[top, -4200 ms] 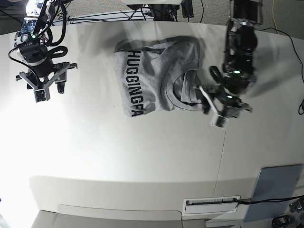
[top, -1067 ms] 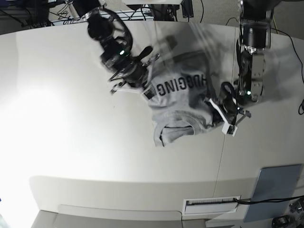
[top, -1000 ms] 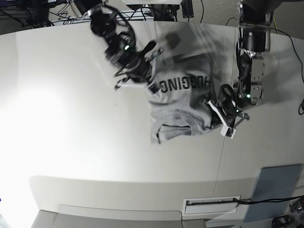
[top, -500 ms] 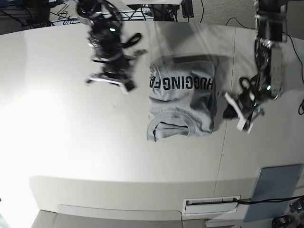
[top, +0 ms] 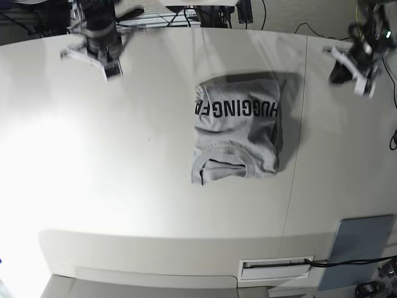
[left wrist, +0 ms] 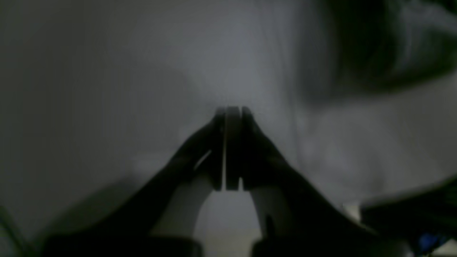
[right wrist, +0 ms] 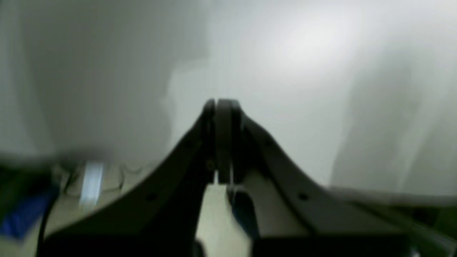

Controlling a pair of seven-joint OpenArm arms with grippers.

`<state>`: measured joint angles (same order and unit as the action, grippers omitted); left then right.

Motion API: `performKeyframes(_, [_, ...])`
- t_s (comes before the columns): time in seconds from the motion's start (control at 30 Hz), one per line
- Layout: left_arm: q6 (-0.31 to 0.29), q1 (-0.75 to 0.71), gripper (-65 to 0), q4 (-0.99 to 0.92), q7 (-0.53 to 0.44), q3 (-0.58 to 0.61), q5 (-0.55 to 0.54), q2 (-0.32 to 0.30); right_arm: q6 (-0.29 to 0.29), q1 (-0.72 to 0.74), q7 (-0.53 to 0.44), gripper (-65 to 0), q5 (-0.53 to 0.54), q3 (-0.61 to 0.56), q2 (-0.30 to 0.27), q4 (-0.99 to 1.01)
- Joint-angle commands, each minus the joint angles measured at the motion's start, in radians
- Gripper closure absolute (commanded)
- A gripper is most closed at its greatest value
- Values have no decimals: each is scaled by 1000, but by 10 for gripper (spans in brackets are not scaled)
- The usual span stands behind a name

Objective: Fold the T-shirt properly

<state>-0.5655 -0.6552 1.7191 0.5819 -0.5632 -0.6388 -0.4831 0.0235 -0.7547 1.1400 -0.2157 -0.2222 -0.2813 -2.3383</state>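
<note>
The T-shirt lies folded into a compact grey rectangle in the middle of the table. Its black lettering runs across the top and the ribbed collar faces the front edge. No gripper touches it. In the base view my right gripper is blurred at the far left back of the table. My left gripper is at the far right back. Both wrist views are blurred and show mostly bare table beyond the fingers. The right gripper and the left gripper have their jaws pressed together with nothing between them.
A flat grey-blue pad lies at the front right corner. A white slotted box sits at the front edge. A seam runs across the table right of the shirt. Cables hang behind the back edge.
Both arms have let go of the shirt and swung away towards the back corners. The shirt, dragged and lifted a second ago, now lies still and folded.
</note>
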Motion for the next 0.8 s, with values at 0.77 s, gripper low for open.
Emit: performKeyframes(0.77, [-133, -90, 0, -731, -261, 201, 239, 173, 0, -146, -217, 0, -78, 2, -1, 689])
